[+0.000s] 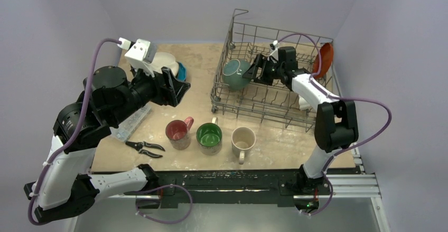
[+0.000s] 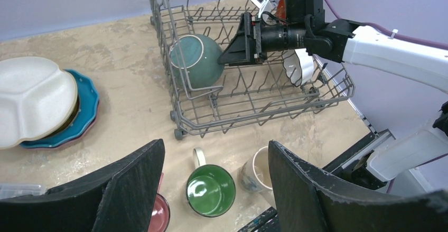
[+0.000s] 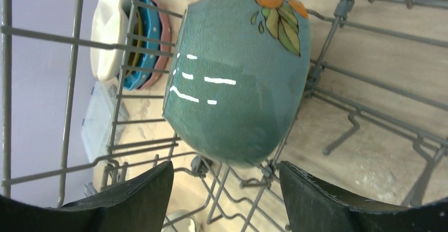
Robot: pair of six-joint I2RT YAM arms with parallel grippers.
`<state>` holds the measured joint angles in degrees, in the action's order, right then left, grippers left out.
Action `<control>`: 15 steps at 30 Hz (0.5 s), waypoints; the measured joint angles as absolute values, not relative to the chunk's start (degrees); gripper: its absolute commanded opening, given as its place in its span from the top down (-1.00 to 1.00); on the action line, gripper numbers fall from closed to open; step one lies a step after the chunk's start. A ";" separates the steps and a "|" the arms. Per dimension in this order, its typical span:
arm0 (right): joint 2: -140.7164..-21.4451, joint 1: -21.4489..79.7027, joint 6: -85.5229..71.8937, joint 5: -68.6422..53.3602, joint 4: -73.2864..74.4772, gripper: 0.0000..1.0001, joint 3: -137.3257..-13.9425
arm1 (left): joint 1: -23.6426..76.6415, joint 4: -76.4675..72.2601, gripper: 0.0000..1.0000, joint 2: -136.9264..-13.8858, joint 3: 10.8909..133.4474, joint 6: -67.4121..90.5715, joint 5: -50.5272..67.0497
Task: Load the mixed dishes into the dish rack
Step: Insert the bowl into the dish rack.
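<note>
The teal bowl (image 1: 236,74) stood on edge among the tines at the dish rack's (image 1: 267,97) left end. The right end effector (image 1: 249,74) sat just beside it, jaws apart and empty; the left end effector (image 1: 177,86) hovered open. Glazed ceramic, probably slippery and breakable: best pinched across the rim

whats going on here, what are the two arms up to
Dishes are being loaded into the dish rack. The right gripper is inside it, jaws open beside the teal bowl, which lies on its side among the tines. The left gripper hovers open and empty near the stack of plates. The red mug, green mug and cream mug wait on the table.
</note>
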<state>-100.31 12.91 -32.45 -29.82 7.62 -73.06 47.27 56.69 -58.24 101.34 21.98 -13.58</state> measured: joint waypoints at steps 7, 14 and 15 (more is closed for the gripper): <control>-95.07 12.91 -28.23 -26.50 17.89 -0.47 -73.87 | 47.24 56.66 -0.43 -57.30 100.88 21.96 -13.58; -89.30 13.02 -22.26 -21.28 30.61 -0.48 -81.38 | 46.96 56.69 -0.46 -55.40 97.58 21.96 -14.76; -88.03 13.04 -21.54 -20.08 32.34 -0.48 -82.21 | 46.94 56.73 -0.46 -54.76 96.47 22.00 -15.46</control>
<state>-88.03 13.04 -21.54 -20.08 32.34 -82.21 46.94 56.73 -54.76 96.47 22.00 -15.46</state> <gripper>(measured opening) 0.739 0.727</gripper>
